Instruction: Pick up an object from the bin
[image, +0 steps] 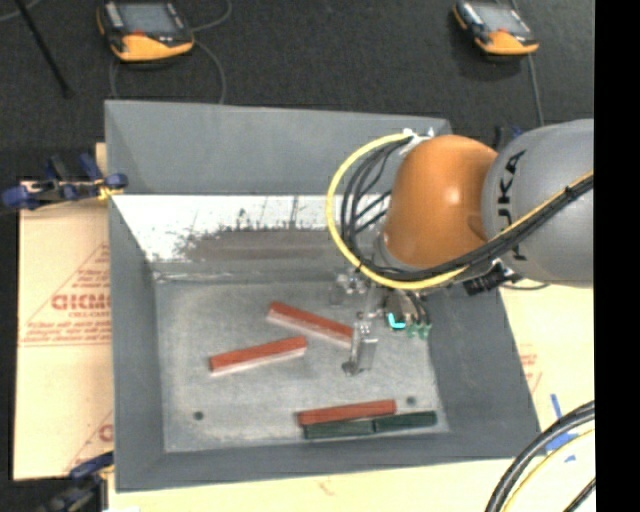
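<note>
Just right of centre, hand (358, 352) hung low in grey bin (135, 330), at right end of tilted red bar (305, 321); wide or narrow, could not tell. Second red bar (258, 355) lay left; third red bar (346, 411) beside dark green bar (372, 425) near front wall.

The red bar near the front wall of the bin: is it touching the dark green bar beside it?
Touching. In the camera view the red bar lies along the dark green bar, with no gap between their long edges.
</note>
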